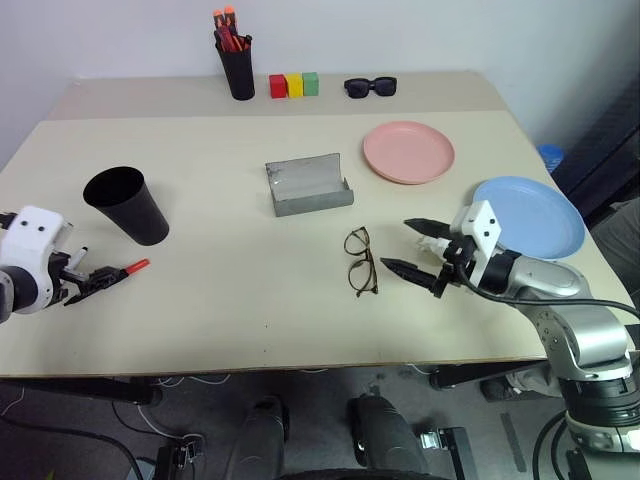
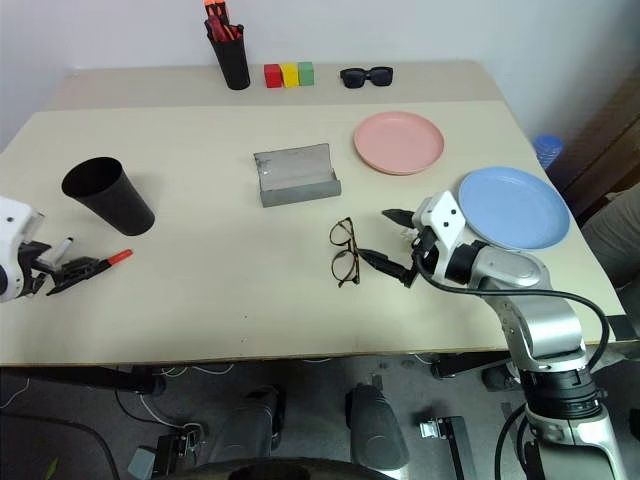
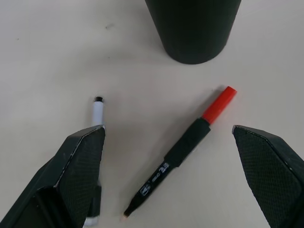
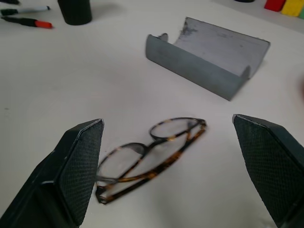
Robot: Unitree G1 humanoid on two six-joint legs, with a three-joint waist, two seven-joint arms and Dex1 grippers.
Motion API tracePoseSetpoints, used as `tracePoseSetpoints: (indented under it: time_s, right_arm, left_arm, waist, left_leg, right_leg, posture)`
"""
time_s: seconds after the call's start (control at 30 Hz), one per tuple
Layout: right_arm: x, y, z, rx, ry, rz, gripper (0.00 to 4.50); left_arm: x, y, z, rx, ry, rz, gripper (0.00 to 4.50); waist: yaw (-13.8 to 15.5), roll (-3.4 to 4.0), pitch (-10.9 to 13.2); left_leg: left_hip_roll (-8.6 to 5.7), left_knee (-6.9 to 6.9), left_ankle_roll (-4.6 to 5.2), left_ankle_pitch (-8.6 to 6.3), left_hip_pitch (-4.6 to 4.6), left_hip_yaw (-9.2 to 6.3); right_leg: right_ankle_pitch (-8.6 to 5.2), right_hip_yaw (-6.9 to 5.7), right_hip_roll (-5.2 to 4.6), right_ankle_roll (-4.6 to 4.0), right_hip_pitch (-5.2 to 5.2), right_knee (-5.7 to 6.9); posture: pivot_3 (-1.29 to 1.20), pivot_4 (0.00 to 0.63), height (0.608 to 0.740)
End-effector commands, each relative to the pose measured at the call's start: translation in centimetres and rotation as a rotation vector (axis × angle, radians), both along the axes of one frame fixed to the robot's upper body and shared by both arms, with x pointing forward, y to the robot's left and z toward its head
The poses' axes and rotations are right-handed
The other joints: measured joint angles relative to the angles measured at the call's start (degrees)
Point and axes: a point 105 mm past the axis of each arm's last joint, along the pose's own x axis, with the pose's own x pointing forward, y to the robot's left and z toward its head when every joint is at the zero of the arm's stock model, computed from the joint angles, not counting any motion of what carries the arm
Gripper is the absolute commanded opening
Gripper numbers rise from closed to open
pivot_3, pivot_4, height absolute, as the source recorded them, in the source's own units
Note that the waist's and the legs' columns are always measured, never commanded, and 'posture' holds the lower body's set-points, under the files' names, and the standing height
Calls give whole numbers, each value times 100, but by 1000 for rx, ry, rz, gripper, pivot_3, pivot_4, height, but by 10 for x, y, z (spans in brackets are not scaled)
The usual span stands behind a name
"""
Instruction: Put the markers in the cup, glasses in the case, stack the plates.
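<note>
Both end effectors wide, empty: left end effector (image 3: pixel 166 175) straddles markers (image 3: pixel 183 147) near surface's left edge, right end effector (image 4: pixel 166 166) lines up on glasses (image 4: pixel 149 154).

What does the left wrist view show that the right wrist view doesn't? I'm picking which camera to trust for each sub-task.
The left wrist view alone gives the print on the red-capped marker and the open left gripper straddling it. The right wrist view alone gives the glasses, folded on the table between the fingers of the open right gripper, and the open grey case. Both share the black cup, the red-capped marker and the white-tipped marker.
</note>
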Motion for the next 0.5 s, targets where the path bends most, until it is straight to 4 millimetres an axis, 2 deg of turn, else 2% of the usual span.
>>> tracePoseSetpoints:
  time_s: [0.03,0.23,0.4,0.43,0.5]
  right_arm:
    - [-21,20,4,-4,14,129,4428]
    - [-50,40,8,-21,53,306,4428]
    - [-51,48,12,-32,9,338,4428]
    - [-50,49,12,-31,6,336,4500]
    - [-48,51,12,-34,-6,327,4500]
  left_arm:
    - [4,-1,-7,24,97,-85,4400]
    - [7,-3,-22,9,198,-151,4400]
    - [9,2,-30,19,249,-145,4400]
    - [9,3,-31,21,253,-144,3896]
    - [10,5,-31,20,246,-138,3233]
  waist:
    - [6,3,1]
    - [5,0,1]
    - [8,0,0]
    - [8,0,0]
    - [3,1,0]
  left_leg:
    - [0,-2,0,0,0,0]
    - [0,0,0,0,-4,2]
    - [1,1,0,0,-3,2]
    - [1,1,0,0,-3,2]
    - [1,1,0,0,-2,2]
  right_leg:
    - [-1,0,0,-1,-2,1]
    - [-2,0,-2,-3,-4,3]
    - [-2,-1,-1,-3,-4,5]
    - [-2,0,-1,-3,-4,5]
    - [-2,0,-1,-3,-4,7]
  posture:
    - [0,150,740]
    - [0,150,740]
    - [0,150,740]
    - [0,150,740]
    - [0,150,740]
